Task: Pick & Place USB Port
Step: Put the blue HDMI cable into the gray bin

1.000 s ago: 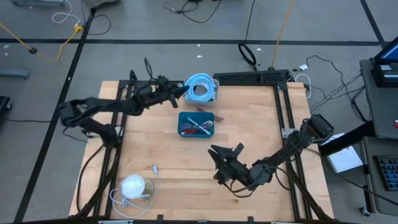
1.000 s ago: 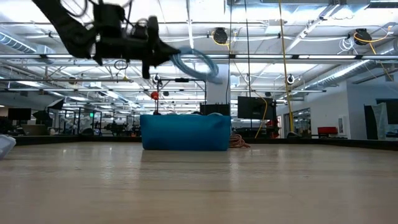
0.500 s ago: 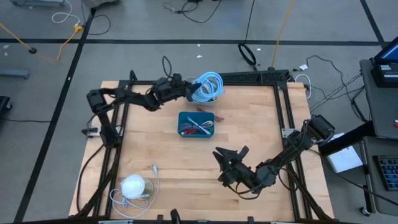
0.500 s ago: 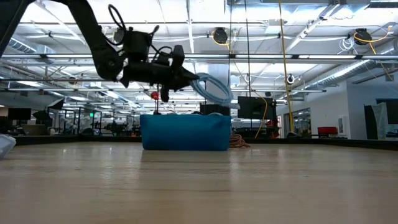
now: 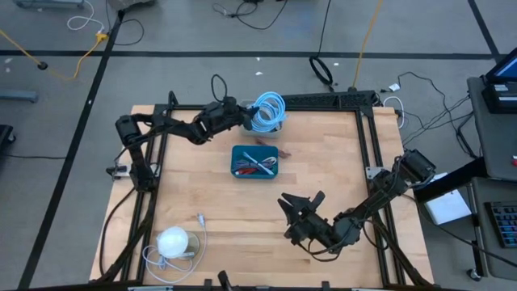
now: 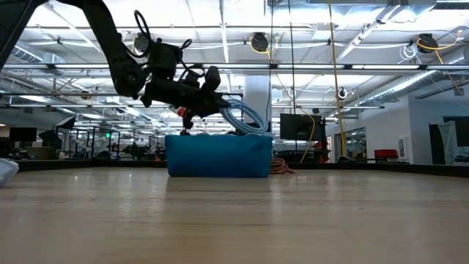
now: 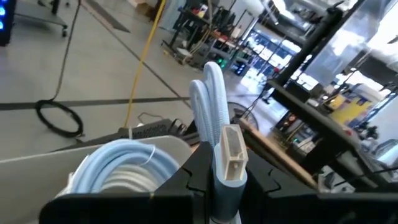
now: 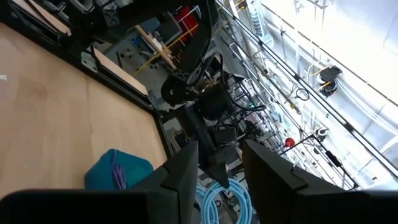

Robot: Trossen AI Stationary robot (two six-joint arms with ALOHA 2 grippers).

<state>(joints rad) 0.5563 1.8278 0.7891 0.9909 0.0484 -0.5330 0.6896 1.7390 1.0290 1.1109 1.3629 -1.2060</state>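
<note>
Since half a second ago, little has been shifted in the high view, while in the low view the left gripper (image 6: 212, 99) has been lowered and tipped downward, so that the light blue cable coil (image 6: 245, 117) is brought closer to the blue bin (image 6: 218, 155).

On the wooden table (image 5: 202, 194), the blue bin is seen near the middle, with loose red and pale cables inside it. Above the far edge of the table, just beyond the bin, the left gripper (image 5: 245, 119) is held in the air, its fingers clamped on the USB plug (image 7: 228, 155) of the coil; the coil (image 5: 266, 111) hangs ahead of the fingertips, its loops bunched to one side of the plug. In the left wrist view the plug's pale connector is seen standing up between the two dark fingers.

Over the near right part of the table, the right gripper (image 5: 297, 212) is held with its fingers partly apart, and nothing is gripped by it. A white round object (image 5: 172, 241) with a white cord is seen at the near left corner.
</note>
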